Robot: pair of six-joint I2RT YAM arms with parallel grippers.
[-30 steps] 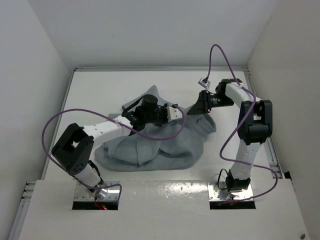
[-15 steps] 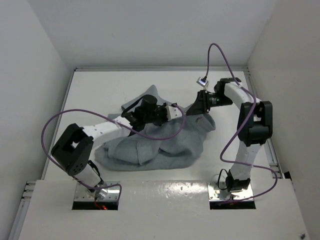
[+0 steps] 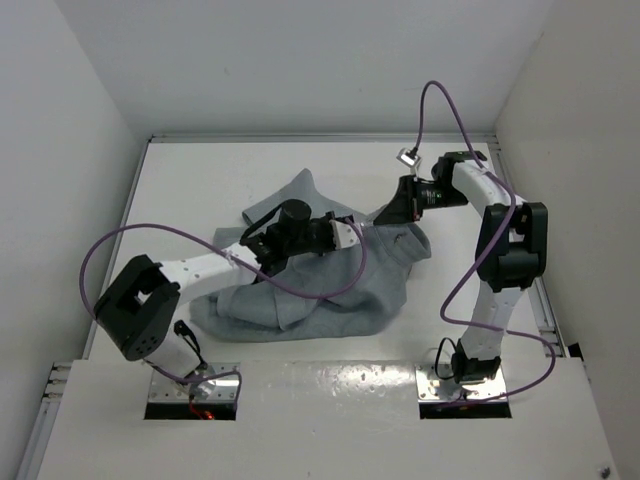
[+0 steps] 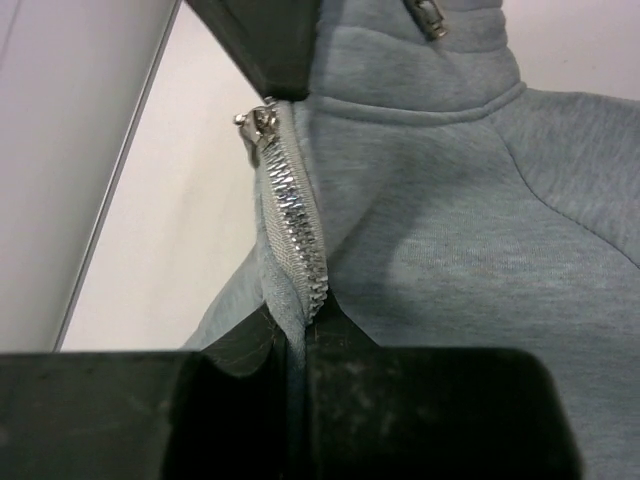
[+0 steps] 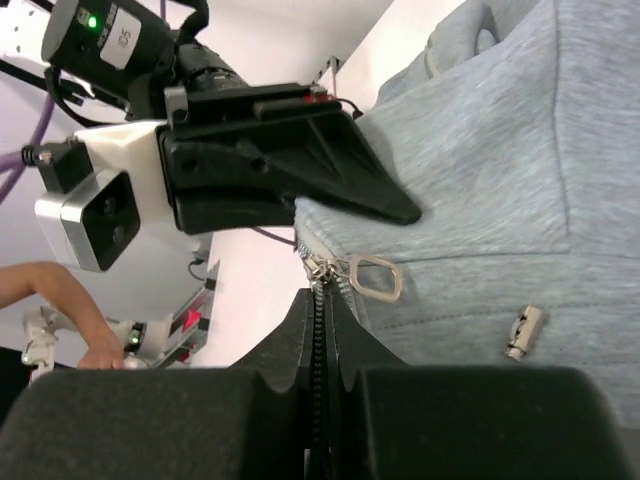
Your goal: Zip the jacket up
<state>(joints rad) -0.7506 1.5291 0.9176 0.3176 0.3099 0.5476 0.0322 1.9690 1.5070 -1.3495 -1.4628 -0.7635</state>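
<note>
**A:** Top view, counts?
**B:** I logged one jacket (image 3: 330, 290), light grey, bunched on the white table (image 3: 200, 180) between my two arms. There were two purple cables (image 3: 437, 84). The left gripper (image 3: 360, 230) and the right gripper (image 3: 385, 214) met almost tip to tip at the jacket's upper right edge.

**A:** Left wrist?
**B:** My left pincer was pressed together on the zipper edge, with cloth pinched between the pads (image 4: 430, 410). One row of metal zipper teeth (image 4: 298, 235) ran up from it to one slider (image 4: 255, 125). The slider sat right under a black finger of the right gripper. One small metal fitting (image 4: 432, 15) showed on the collar at the top of the frame.

**A:** Right wrist?
**B:** The right pincer was pressed together too, pinching the zipper tape just below the slider. One ring-shaped pull (image 5: 375, 275) lay flat on the grey cloth, with the metal fitting to its right. The left gripper's black finger held the edge just above.

**A:** Any writing?
**B:** There was one label on the left gripper's round black body, and I could read only "05". One green light (image 5: 95, 20) glowed beside it. One bare forearm (image 5: 50, 285) was at the left edge.
</note>
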